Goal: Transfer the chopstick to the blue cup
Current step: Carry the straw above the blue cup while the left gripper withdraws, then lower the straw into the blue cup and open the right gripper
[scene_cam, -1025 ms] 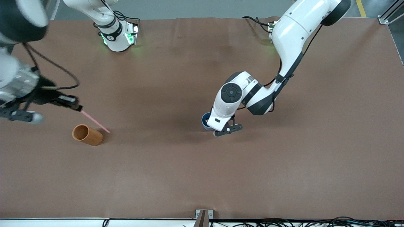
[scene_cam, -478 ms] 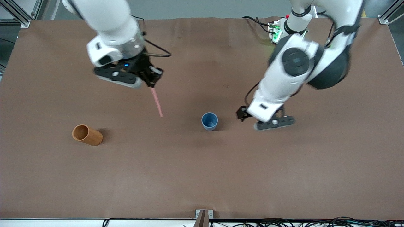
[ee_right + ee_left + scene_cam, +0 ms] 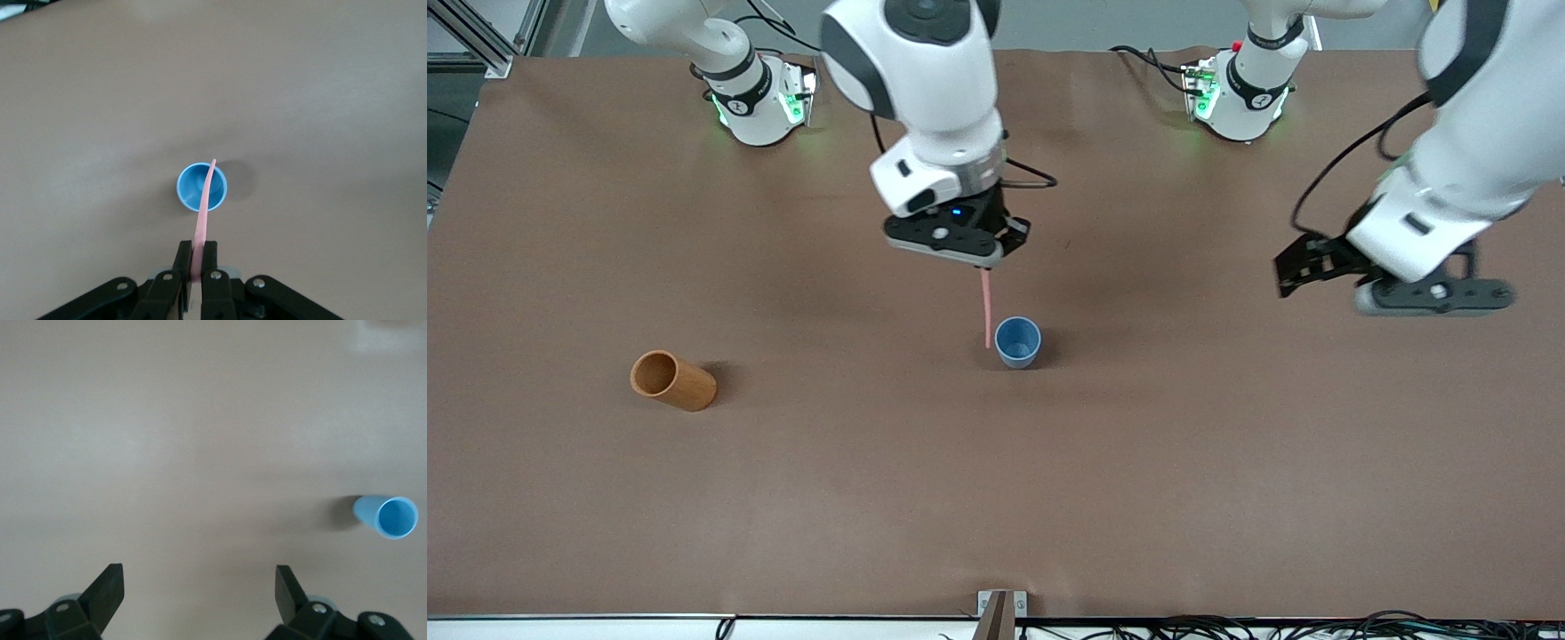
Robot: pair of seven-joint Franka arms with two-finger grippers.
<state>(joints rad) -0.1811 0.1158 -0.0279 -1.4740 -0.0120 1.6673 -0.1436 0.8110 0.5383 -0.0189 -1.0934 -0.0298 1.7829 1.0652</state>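
1. Front view: the right gripper [image 3: 985, 263] hangs over the middle of the table [image 3: 1049, 498], clamped on the top of the pale-pink chopstick [image 3: 986, 307]. The stick drops almost straight down, and its lower tip shows right at the rim of the blue cup [image 3: 1017, 341], on the side toward the right arm's end of the table. The cup stands upright on the brown table. Off toward the left arm's end, the left gripper [image 3: 1325, 267] is up in the air over bare table, fingers spread apart and holding nothing. Down toward the right arm's end stands an orange-brown cylinder cup [image 3: 672, 380], mouth up, well apart from the blue cup.

2. Left wrist view: the left gripper [image 3: 199, 587] shows both fingertips [image 3: 107, 587] wide apart with only table between them. The blue cup [image 3: 388, 517] sits well off from it, mouth open.

3. Right wrist view: the right gripper [image 3: 197, 257] has its fingers pinched tight on the chopstick [image 3: 204, 213]. The stick runs out across the mouth of the blue cup [image 3: 193, 190], its tip at the rim. Whether the tip is inside the cup, I can't tell.
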